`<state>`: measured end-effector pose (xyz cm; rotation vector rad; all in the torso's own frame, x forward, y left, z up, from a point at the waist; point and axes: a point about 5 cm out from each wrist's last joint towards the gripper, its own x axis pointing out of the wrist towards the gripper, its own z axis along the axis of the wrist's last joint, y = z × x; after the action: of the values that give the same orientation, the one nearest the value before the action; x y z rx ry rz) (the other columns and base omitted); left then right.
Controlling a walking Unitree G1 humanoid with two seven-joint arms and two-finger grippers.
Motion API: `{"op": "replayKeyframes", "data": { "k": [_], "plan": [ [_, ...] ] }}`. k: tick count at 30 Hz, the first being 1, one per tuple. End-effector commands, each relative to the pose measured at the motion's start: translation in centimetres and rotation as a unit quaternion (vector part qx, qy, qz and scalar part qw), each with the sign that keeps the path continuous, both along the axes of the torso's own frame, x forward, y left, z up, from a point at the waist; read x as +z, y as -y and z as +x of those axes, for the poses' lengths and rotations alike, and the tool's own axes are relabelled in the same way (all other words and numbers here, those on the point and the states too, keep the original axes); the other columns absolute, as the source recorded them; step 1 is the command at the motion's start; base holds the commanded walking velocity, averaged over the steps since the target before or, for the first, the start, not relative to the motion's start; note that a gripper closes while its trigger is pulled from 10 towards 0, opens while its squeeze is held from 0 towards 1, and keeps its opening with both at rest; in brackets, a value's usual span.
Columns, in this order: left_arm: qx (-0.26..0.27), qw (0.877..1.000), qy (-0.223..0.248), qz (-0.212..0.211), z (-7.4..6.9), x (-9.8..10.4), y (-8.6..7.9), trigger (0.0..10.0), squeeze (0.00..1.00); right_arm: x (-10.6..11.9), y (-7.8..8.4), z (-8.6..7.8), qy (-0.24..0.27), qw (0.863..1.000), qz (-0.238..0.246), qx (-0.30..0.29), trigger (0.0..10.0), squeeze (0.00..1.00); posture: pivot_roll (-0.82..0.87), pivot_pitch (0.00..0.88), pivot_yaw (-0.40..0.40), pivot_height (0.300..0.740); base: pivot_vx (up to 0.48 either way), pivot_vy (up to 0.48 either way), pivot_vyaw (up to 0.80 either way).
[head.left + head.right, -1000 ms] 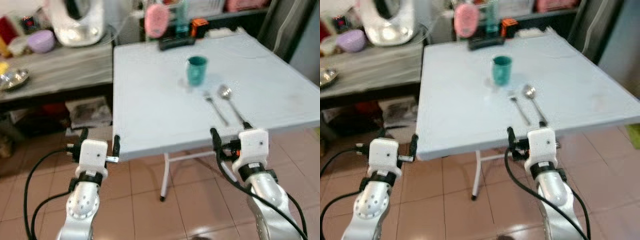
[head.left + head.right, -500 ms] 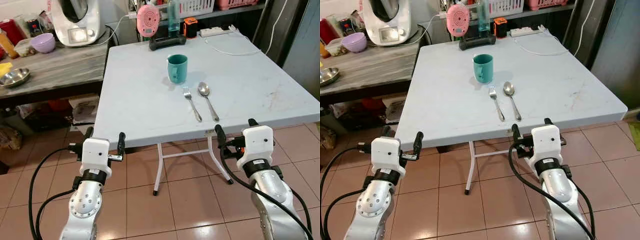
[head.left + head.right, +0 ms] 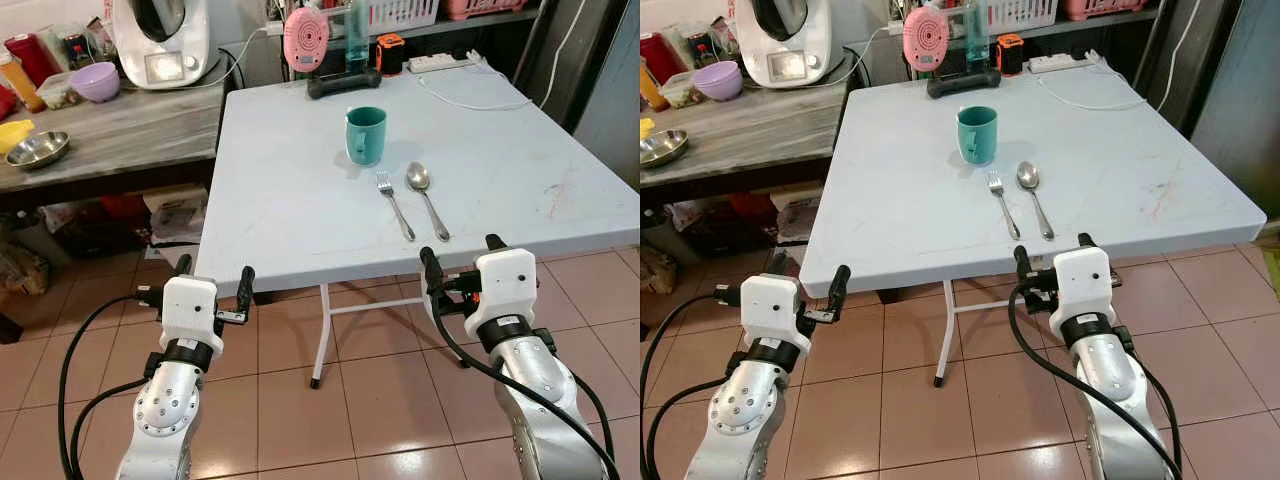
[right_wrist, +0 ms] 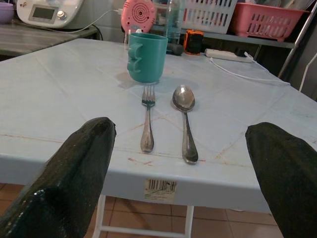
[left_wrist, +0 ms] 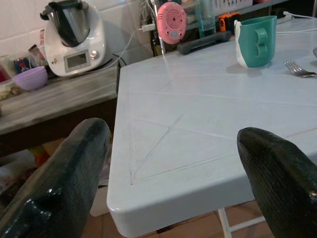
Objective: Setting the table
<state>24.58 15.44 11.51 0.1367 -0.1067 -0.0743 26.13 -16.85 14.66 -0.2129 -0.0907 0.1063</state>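
A teal mug (image 3: 365,134) stands on the pale blue folding table (image 3: 290,210). Just in front of it a fork (image 3: 395,205) and a spoon (image 3: 427,198) lie side by side, handles toward me. My right gripper (image 3: 458,262) is open at the table's near edge, level with the cutlery handles; the fork (image 4: 146,120) and spoon (image 4: 184,118) lie straight ahead of it. My left gripper (image 3: 212,282) is open in front of the table's near left corner, holding nothing. The mug (image 5: 255,41) shows far across the tabletop in the left wrist view.
A pink speaker on a black stand (image 3: 307,40), a bottle and a white power strip (image 3: 447,62) sit at the table's far edge. A wooden counter (image 3: 110,130) on the left carries a kitchen machine (image 3: 160,40), a purple bowl (image 3: 97,81) and a steel bowl (image 3: 38,149). Tiled floor lies beneath.
The camera view shifted and cleared from blur. Both grippers stay open and empty before the table's near edge; mug, fork and spoon have not moved.
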Motion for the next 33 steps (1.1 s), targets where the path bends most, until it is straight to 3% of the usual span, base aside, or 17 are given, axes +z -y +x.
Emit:
{"op": "replayKeyframes", "data": {
  "k": [1, 33],
  "plan": [
    [0.003, 1.000, 0.001, 0.003, 0.01, 0.11, -0.39, 10.0, 0.00, 0.13, -0.32, 0.11, 0.006, 1.000, 0.003, 0.006, 10.0, 0.00, -0.13, 0.061, 0.120, 0.740, 0.240, 0.000, 0.00],
    [-0.016, 1.000, -0.005, 0.002, -0.04, -0.03, 0.01, 10.0, 0.00, 0.33, -0.73, 0.29, 0.012, 1.000, 0.012, 0.008, 10.0, 0.00, -0.13, 0.068, 0.134, 0.740, 0.299, 0.000, 0.00]
  ]
}}
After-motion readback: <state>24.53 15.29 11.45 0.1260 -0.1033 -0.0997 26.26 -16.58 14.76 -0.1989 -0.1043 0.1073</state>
